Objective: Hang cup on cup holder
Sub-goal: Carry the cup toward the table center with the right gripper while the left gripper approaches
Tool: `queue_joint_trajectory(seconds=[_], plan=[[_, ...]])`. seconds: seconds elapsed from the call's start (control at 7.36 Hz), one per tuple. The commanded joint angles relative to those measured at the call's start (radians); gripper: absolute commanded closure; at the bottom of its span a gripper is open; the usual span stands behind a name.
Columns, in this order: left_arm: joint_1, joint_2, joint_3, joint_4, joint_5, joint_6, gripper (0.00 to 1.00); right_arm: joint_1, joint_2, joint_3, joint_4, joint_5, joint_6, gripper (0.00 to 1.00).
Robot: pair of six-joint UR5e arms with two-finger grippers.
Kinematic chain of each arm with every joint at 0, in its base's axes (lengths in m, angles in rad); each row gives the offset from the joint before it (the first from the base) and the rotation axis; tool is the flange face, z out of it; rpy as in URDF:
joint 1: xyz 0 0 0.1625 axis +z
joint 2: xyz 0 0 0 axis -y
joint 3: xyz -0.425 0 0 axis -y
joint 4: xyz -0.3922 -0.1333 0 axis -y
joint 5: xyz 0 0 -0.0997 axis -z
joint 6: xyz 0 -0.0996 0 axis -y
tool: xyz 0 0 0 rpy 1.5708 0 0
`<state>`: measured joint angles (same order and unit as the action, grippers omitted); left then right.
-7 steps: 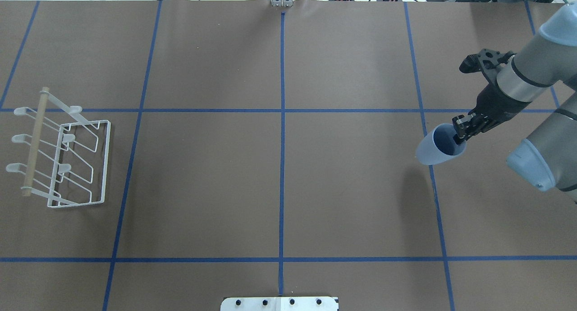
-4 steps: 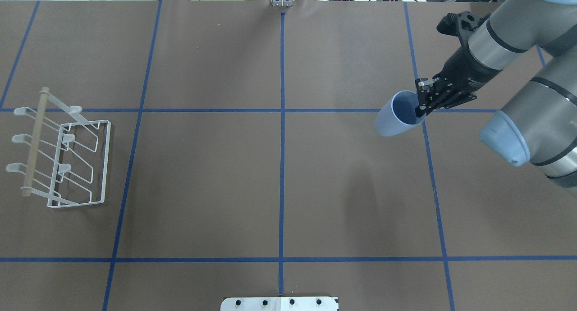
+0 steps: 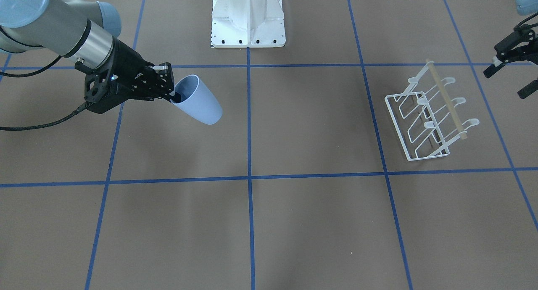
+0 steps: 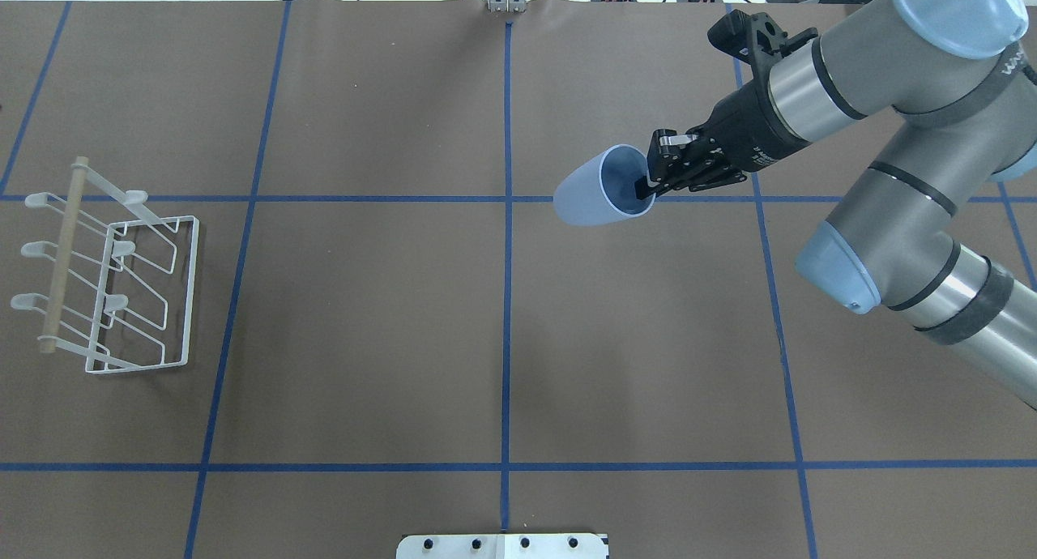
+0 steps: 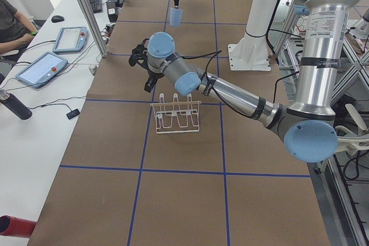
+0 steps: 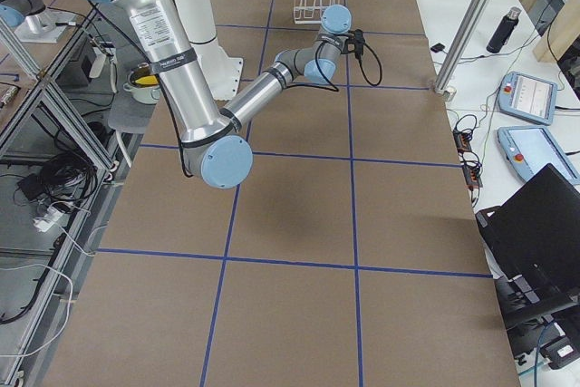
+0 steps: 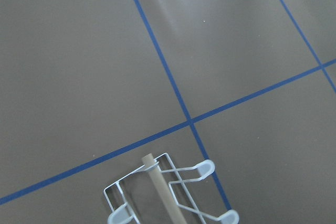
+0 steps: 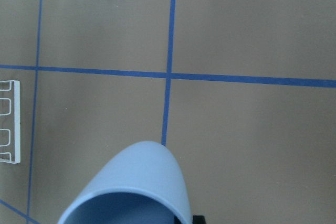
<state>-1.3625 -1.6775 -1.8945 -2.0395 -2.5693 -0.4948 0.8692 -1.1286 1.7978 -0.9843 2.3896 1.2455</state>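
Observation:
The light-blue cup [image 4: 599,193] hangs tilted above the table, right of the centre line, base pointing left. My right gripper [image 4: 650,180] is shut on its rim, one finger inside. The cup also shows in the front-facing view [image 3: 197,101] and fills the bottom of the right wrist view [image 8: 131,187]. The white wire cup holder [image 4: 113,275] with its wooden dowel stands at the far left, with nothing on its prongs; the left wrist view [image 7: 163,192] shows its top end. My left gripper [image 3: 508,80] hovers open and empty beyond the holder's outer side.
The white pedestal base [image 3: 248,19] stands at the robot's edge of the table, at the centre line. Blue tape lines divide the brown table [image 4: 364,340] into squares. Tablets and cables lie on the side bench [image 5: 52,56].
My right arm has carried the cup leftward and a little farther from the robot, from the right edge toward the table's centre line. The holder has not moved.

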Motion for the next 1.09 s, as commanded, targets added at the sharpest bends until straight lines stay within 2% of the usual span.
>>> queue_joint_trajectory(seconds=[0.0, 0.14, 0.27, 0.41, 0.54, 0.68, 0.82, 0.95], plan=[[0.069, -0.082, 0.069, -0.219, 0.006, -0.318, 0.02, -0.033, 0.004, -0.011, 0.155, -0.042, 0.048, 1.0], [0.098, -0.117, 0.081, -0.293, 0.009, -0.461, 0.02, -0.042, 0.016, -0.011, 0.22, -0.047, 0.066, 1.0], [0.153, -0.134, 0.078, -0.386, 0.114, -0.517, 0.02, -0.077, 0.019, -0.011, 0.313, -0.1, 0.112, 1.0], [0.26, -0.126, 0.083, -0.509, 0.293, -0.527, 0.02, -0.14, 0.019, -0.011, 0.408, -0.207, 0.187, 1.0], [0.304, -0.14, 0.08, -0.539, 0.352, -0.671, 0.02, -0.203, 0.026, -0.011, 0.468, -0.321, 0.234, 1.0], [0.342, -0.202, 0.089, -0.583, 0.353, -0.882, 0.02, -0.24, 0.039, -0.014, 0.513, -0.378, 0.256, 1.0], [0.386, -0.217, 0.092, -0.622, 0.353, -1.039, 0.02, -0.242, 0.07, -0.015, 0.516, -0.38, 0.314, 1.0], [0.428, -0.247, 0.094, -0.623, 0.362, -1.111, 0.02, -0.242, 0.09, -0.018, 0.536, -0.382, 0.324, 1.0]])
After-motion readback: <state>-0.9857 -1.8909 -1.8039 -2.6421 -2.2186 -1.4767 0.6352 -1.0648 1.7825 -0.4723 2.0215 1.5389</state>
